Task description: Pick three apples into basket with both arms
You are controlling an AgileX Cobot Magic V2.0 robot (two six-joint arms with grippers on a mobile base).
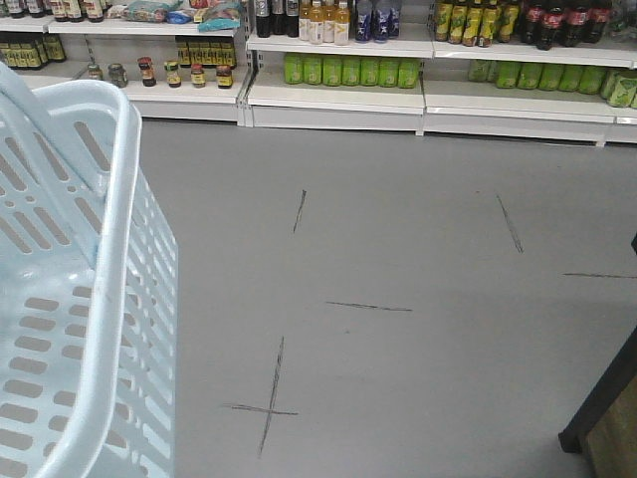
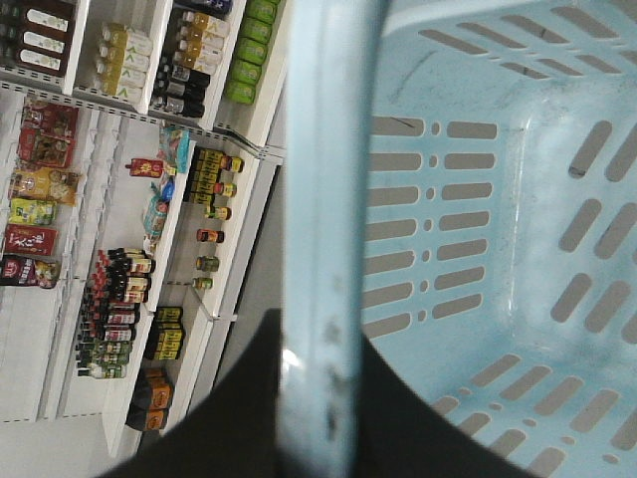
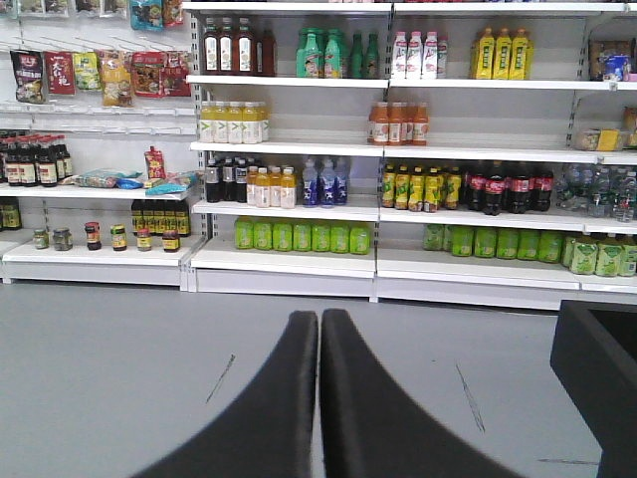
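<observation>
Basket (image 1: 112,249) opens upward, rim running toward shelves (image 1: 338,100), clamped by left gripper (image 2: 320,339).

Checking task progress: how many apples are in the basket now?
0. The basket shows no apples on its slotted floor or walls in the left wrist or front view. Part of the floor lies outside both views, so one may be hidden.

Your three views are bright and evenly lit; diffuse store light leaves almost no shadow on the grey floor (image 1: 418,199). In the left wrist view the basket (image 2: 498,199) sits so close that it looks soft and washed out. The right end effector (image 3: 318,321) shows only as a black, detail-free silhouette against reasonably sharp shelves (image 3: 299,149).
</observation>
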